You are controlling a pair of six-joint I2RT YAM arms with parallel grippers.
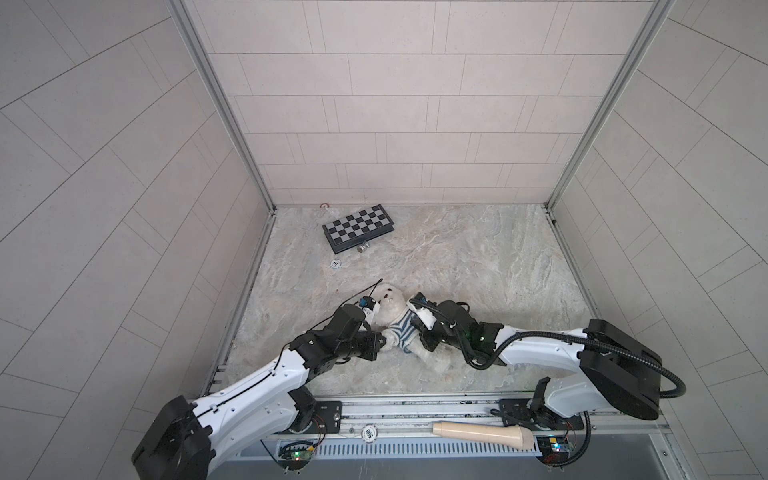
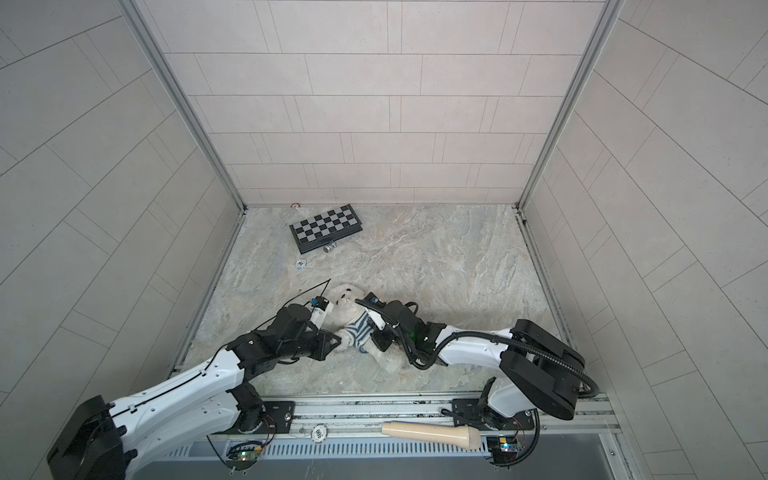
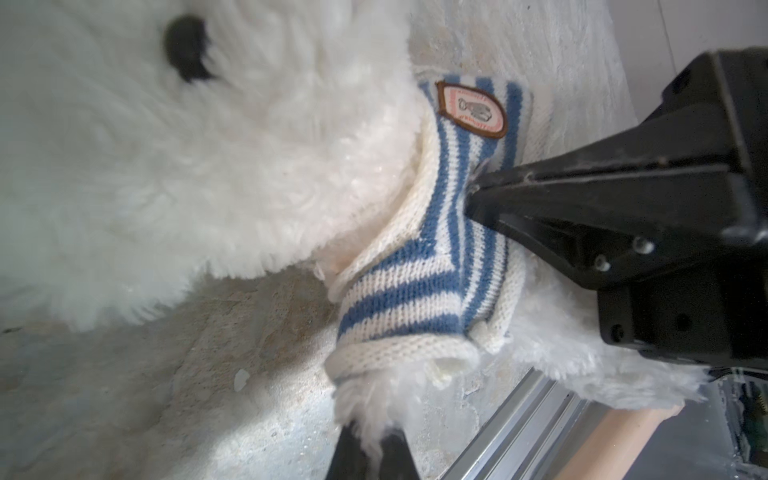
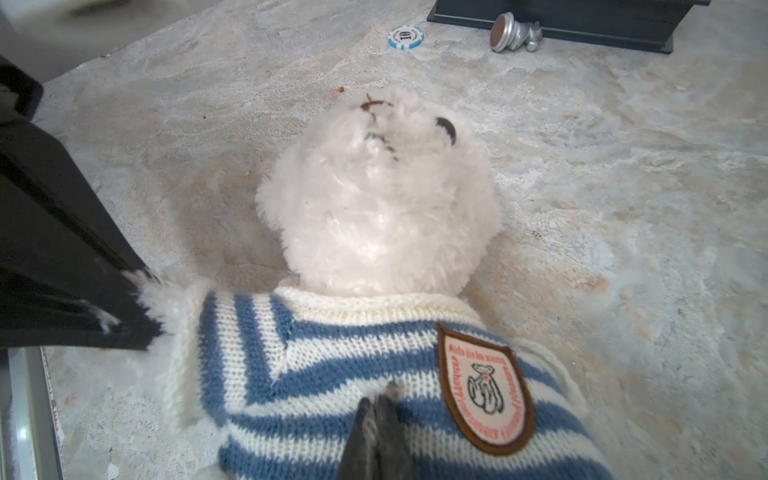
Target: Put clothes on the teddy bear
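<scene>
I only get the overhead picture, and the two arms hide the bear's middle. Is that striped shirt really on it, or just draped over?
Observer: On it. The right wrist view shows the collar of the shirt round the neck of the bear.
Operator: What is the right arm gripping?
Observer: The right jaws are shut, pinching the shirt's striped front beside a sewn badge.
Operator: And the left arm?
Observer: The left wrist view shows the left jaws shut on the fur of a paw poking out of a sleeve.
</scene>
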